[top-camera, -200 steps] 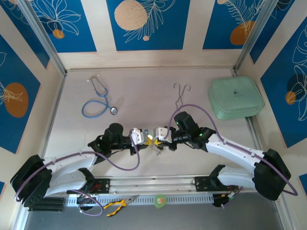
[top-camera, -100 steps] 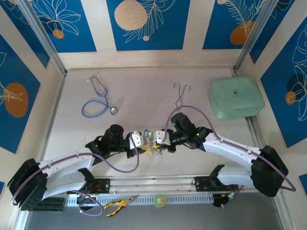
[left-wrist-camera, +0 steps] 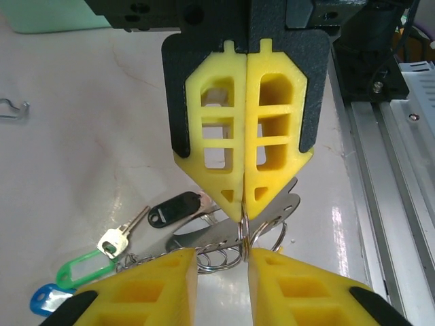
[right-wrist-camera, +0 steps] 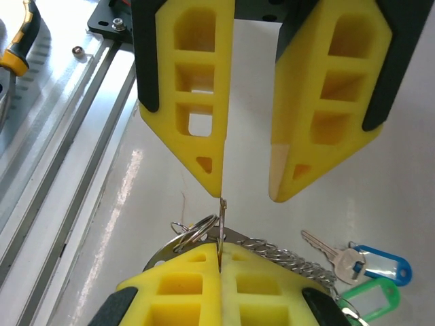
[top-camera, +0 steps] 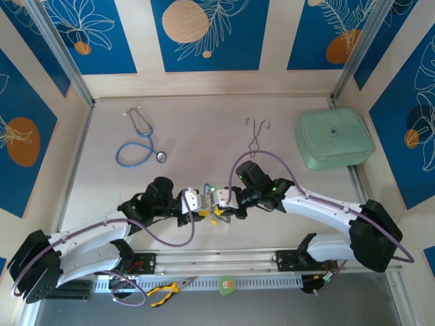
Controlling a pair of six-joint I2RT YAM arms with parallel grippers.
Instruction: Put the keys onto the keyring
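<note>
Right gripper pinched shut on keyring edge. Left gripper fingers apart, straddling it. Black-head key and blue-head key lie alongside; attachment unclear. Threading judged still to do.

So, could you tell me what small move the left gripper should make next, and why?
Probably draw the left gripper back a little and steer it toward the black-headed key. Its jaws stand open and hold nothing, while the right gripper is shut on the keyring. The ring looks secured, so fetching a key seems the sensible next step.
</note>
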